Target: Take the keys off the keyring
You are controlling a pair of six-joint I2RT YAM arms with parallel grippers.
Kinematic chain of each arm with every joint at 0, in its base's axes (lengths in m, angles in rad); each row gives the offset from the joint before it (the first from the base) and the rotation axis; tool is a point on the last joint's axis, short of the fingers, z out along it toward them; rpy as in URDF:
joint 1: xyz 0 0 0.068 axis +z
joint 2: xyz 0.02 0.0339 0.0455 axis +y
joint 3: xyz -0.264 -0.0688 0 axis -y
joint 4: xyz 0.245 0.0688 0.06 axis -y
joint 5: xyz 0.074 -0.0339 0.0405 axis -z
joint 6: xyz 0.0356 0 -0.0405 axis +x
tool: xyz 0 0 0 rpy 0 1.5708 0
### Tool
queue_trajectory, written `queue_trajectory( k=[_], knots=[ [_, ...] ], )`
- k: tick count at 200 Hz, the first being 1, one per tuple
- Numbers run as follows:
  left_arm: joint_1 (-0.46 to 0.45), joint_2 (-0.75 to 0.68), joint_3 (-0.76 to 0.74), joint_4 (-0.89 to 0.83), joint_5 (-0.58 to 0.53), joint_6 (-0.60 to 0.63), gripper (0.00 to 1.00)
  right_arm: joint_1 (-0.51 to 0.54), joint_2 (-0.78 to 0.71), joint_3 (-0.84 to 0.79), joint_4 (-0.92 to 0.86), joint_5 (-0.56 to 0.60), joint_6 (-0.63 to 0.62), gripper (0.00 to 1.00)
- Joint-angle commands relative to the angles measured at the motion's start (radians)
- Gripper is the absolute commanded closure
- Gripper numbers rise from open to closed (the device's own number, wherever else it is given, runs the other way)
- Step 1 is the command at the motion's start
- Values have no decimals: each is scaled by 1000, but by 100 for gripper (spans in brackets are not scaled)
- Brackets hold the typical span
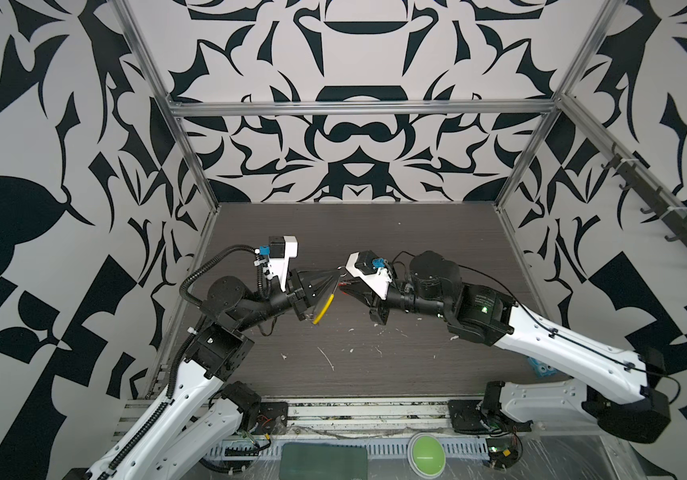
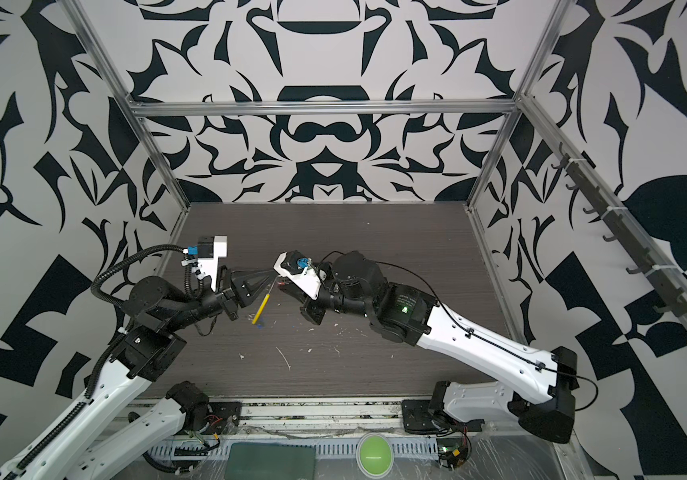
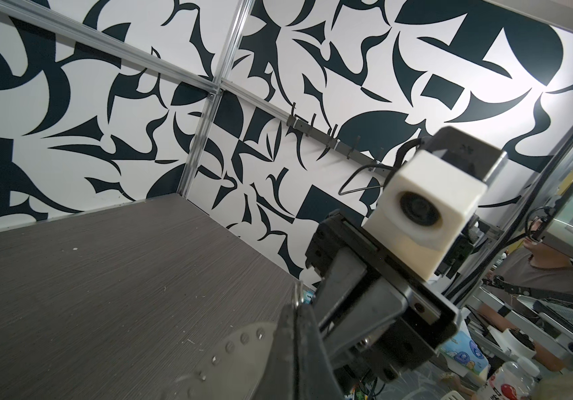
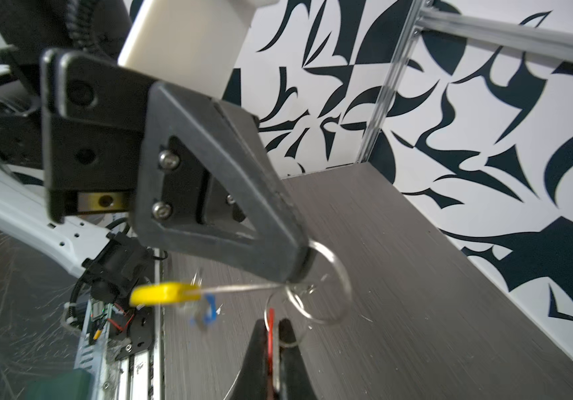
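Observation:
Above the middle of the table the two grippers meet tip to tip. My left gripper [image 1: 335, 277] [image 2: 271, 277] is shut on the keyring's silver ring [image 4: 333, 287]; in the right wrist view its black fingers [image 4: 243, 207] pinch that ring. From there the thin wire runs down to the yellow sleeve [image 1: 323, 309] [image 2: 259, 309] [image 4: 160, 293]. The blue key [image 2: 259, 326] [image 4: 205, 311] dangles blurred by the sleeve. My right gripper [image 1: 344, 293] [image 2: 283, 286] [image 4: 271, 323] is shut on the red key [image 4: 270, 332], whose head shows edge-on between the jaws. In the left wrist view the shut fingers [image 3: 299, 346] hide most of the ring.
A light-blue block [image 1: 543, 368] lies under the right forearm near the table's right edge. White scraps [image 1: 327, 357] dot the dark table [image 1: 375, 232]. Patterned walls and metal frame posts close three sides. A green dome [image 1: 427, 455] and dark green pad [image 1: 325, 461] sit beyond the front rail.

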Motion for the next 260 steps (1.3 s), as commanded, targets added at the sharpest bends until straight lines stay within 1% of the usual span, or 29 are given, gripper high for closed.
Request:
queue_trajectory(
  k=[1, 63, 70, 80, 87, 95, 106, 124, 152, 174, 195, 209, 222, 241, 251, 260],
  knots=[
    [-1, -5, -23, 66, -10, -5, 100, 20, 18, 33, -17, -125, -4, 100],
    [-1, -6, -27, 59, 34, 2, 100, 20, 22, 23, -19, -114, 19, 100],
    [-1, -8, -27, 52, 34, 6, 100, 20, 18, 22, -23, -114, 19, 93],
    [-1, -15, -27, 42, 32, 14, 100, 20, 9, 15, -18, -124, 19, 80],
    [-1, -20, -28, 35, 31, 18, 100, 19, -2, 4, -16, -118, 19, 73],
    [-1, -25, -28, 29, 31, 25, 100, 16, -15, -8, -17, -118, 16, 66],
    [-2, -32, -30, 19, 29, 35, 100, 7, -28, -18, -26, -126, 16, 61],
    [0, -37, -33, 15, 28, 45, 100, -36, -61, -51, -11, -174, 36, 58],
    [-1, -39, -33, 12, 29, 53, 100, -144, -137, -120, 57, -314, 81, 57],
    [-1, -39, -34, 12, 33, 54, 100, -197, -201, -161, 101, -359, 104, 58],
    [-1, -34, -33, 15, 41, 53, 100, -248, -204, -170, 190, -411, 188, 57],
    [-1, -33, -30, 15, 43, 53, 100, -295, -173, -167, 278, -479, 284, 56],
    [-1, -32, -30, 16, 43, 53, 100, -332, -136, -166, 403, -533, 400, 55],
    [-1, -36, -29, 12, 37, 54, 100, -340, -67, -134, 513, -615, 528, 54],
    [-1, -40, -31, 10, 32, 53, 100, -340, -36, -120, 549, -638, 569, 54],
    [-1, -42, -33, 9, 25, 54, 100, -340, -17, -132, 627, -653, 644, 54]
  ],
)
